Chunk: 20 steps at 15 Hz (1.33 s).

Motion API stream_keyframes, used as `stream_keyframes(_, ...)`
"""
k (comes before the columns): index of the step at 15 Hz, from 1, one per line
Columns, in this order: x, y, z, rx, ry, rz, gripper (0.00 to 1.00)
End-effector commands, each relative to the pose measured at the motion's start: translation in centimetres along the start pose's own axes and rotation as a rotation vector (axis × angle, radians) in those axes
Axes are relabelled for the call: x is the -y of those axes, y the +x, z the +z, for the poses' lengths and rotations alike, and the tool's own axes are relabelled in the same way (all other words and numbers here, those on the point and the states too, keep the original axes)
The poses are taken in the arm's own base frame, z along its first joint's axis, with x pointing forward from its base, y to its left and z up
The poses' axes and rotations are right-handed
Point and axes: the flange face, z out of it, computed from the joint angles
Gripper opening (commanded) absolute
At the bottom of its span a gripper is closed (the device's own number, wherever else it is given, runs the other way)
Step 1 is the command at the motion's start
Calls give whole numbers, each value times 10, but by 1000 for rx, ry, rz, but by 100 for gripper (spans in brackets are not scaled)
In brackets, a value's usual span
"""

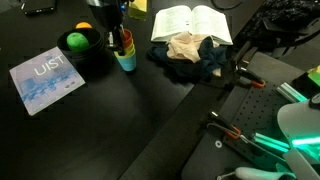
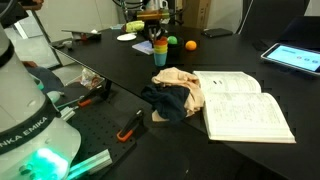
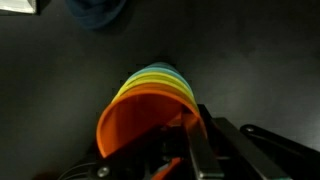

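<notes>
Pinching rim | gripper (image 3: 186, 138) on stacked cups (image 3: 150, 95) | cups directly beneath

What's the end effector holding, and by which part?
The top orange cup of a rainbow-coloured stack of plastic cups, apparently pinched at its rim by the shut end effector.

In an exterior view the cup stack (image 1: 124, 56) stands on the worktop (image 1: 120, 110) with the gripper (image 1: 119, 38) on its top rim. Bowl (image 1: 77, 42) at its 9 o'clock, booklet (image 1: 46, 78) at 8. Cloth heap (image 1: 195, 56) at 3 o'clock, open book (image 1: 190, 22) at 2, just behind the heap.
</notes>
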Motion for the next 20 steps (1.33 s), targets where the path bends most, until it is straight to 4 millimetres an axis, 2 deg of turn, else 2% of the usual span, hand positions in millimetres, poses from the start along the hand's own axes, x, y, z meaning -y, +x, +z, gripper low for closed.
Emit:
stream_keyframes(1, -4, 13, -24, -45, -13, -15, 2)
stream_keyframes(6, -6, 19, -33, -64, -25, -22, 2)
stream_keyframes(12, -6, 17, -27, -55, -27, -28, 2)
stream_keyframes(20, -10, 21, -39, -72, -37, -23, 2)
